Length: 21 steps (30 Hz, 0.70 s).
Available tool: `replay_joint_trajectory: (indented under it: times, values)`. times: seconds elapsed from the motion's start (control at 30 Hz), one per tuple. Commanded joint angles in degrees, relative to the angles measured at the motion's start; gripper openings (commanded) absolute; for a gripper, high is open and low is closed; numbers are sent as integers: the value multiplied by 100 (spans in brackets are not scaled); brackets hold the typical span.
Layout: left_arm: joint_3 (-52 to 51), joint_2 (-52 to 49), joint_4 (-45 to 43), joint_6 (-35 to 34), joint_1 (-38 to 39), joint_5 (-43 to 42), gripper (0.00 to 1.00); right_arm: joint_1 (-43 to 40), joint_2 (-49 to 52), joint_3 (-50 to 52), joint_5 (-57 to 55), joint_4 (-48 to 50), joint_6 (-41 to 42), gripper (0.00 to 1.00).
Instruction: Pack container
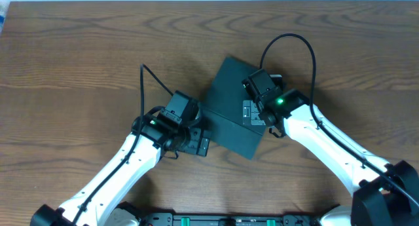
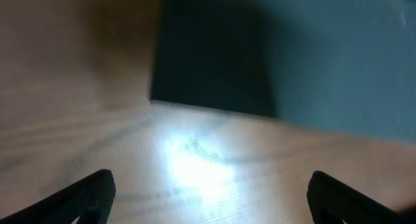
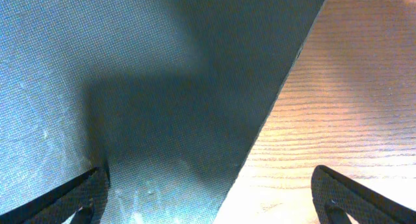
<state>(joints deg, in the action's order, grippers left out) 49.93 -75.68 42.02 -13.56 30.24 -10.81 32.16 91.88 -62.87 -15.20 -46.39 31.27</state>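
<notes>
Fingers (image 2: 91, 195) of my left hand (image 2: 211, 195) fill the bottom corners of the left wrist view, spread wide and released, with nothing between them but bare tabletop (image 2: 65, 87) and a bright patch of glare. Just ahead of them stands a lower corner of the container (image 2: 292, 55), one side in deep shadow, the other a lighter green-black.

From overhead the container (image 1: 232, 101) sits near the middle of the tabletop (image 1: 78, 69), turned askew so that a corner points to the far edge. Its top is a flat, matte dark face.

My right hand (image 3: 208, 191) hangs over the container's right side, also wide apart and gripping nothing. In the right wrist view one of its fingers (image 3: 364, 198) is above the wood grain and the other above the container's finely textured surface (image 3: 130, 87), with the box's edge running on a slant between them.

My left hand (image 1: 196, 131) is at the container's near left side; I cannot tell whether it touches the box.

A green light (image 1: 280, 100) glows on my right wrist, and a black cable (image 1: 298, 39) loops above it
</notes>
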Motion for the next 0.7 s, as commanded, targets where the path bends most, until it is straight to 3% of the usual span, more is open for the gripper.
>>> replay_joint_trajectory:
  times: [0.0,0.23,0.67]
  values:
    - [-28,-61,-256,-146,17,699,96,50,299,326,-129,-129,-2,99]
    - [-28,-387,-481,61,17,997,95,50,299,326,-127,-114,-2,99]
    - [-28,-1185,-1110,66,35,748,95,50,299,326,-129,-107,0,99]
